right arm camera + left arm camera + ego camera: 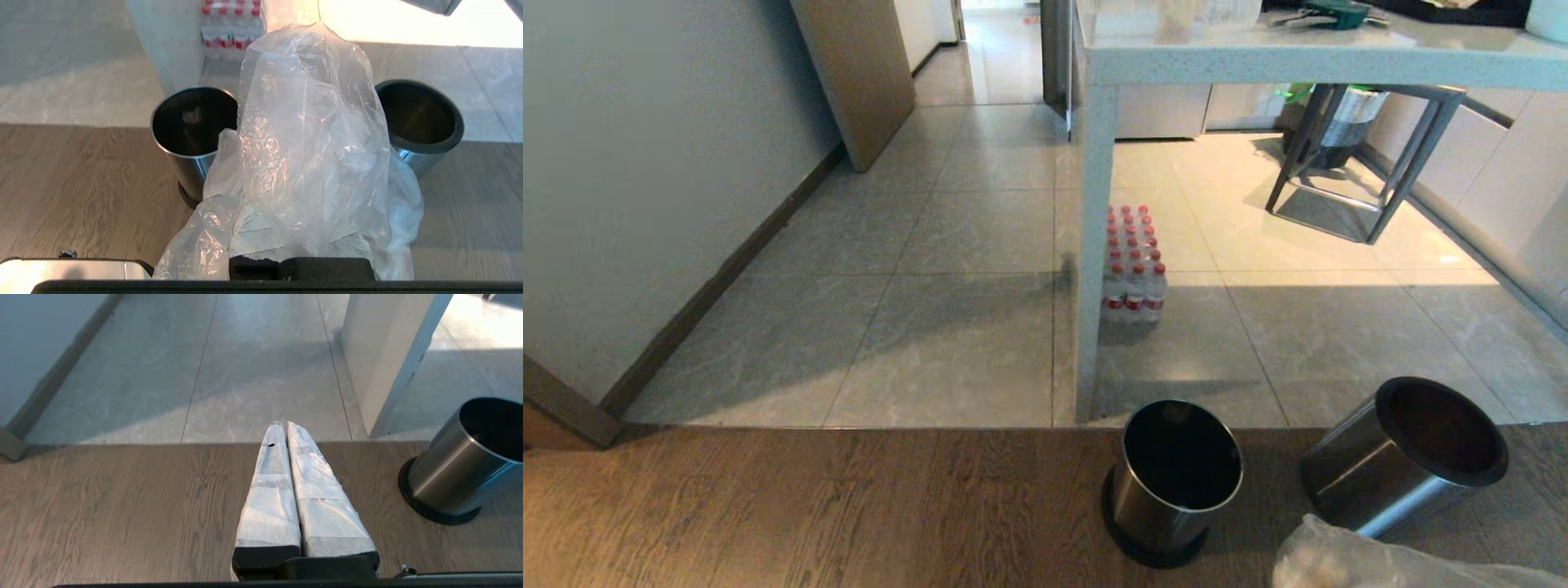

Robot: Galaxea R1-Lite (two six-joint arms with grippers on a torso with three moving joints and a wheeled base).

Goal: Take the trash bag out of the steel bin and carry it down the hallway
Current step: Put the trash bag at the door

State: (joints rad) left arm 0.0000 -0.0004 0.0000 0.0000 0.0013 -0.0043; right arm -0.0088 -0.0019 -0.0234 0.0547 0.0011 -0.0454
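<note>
Draping over the right gripper (302,245), jaws pinching it, the crinkly clear plastic trash bag (310,155) barely enters the head view; left gripper (286,428) jaws pressed together over wood floor (122,506); tiled hallway (980,73) ahead.

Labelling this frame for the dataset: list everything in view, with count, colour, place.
trash bag: 1, clear, draped over the right gripper, out of the bins
steel bin: 1, black rim, wood floor, right
second steel bin: 1, rimless, beside it
water bottle pack: 1, red caps, tiles by the counter leg
counter: 1, pale speckled
stool: 1, dark metal, under counter
left gripper: shut, empty, above wood floor
right gripper: shut on trash bag
</note>
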